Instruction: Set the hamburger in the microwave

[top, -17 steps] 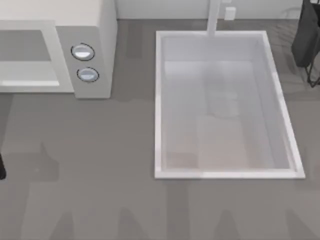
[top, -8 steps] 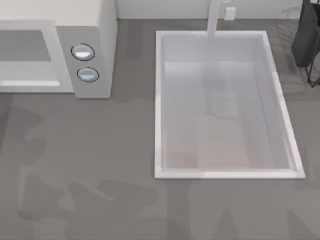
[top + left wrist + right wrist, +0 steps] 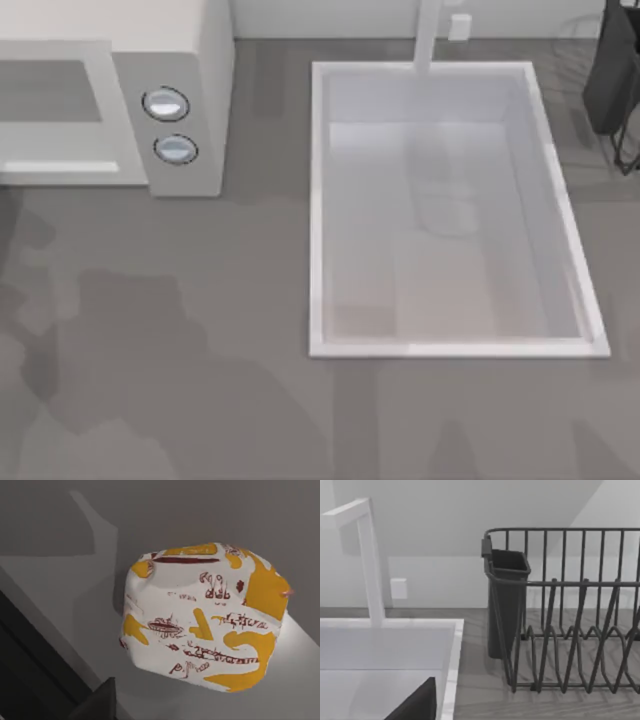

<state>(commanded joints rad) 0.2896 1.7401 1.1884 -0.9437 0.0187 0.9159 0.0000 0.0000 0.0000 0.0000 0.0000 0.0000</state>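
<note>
Hovering over the hamburger [image 3: 205,615] on a pale surface — probably still the approach; whether the left gripper is open I cannot tell. Next: descend, grasp — then the microwave [image 3: 190,80] at the worktop's far-left corner.

The off-white microwave [image 3: 190,90] stands far left, two knobs facing the front. My left wrist camera sees the hamburger [image 3: 205,612], white-and-yellow wrapped, on a grey surface.
</note>
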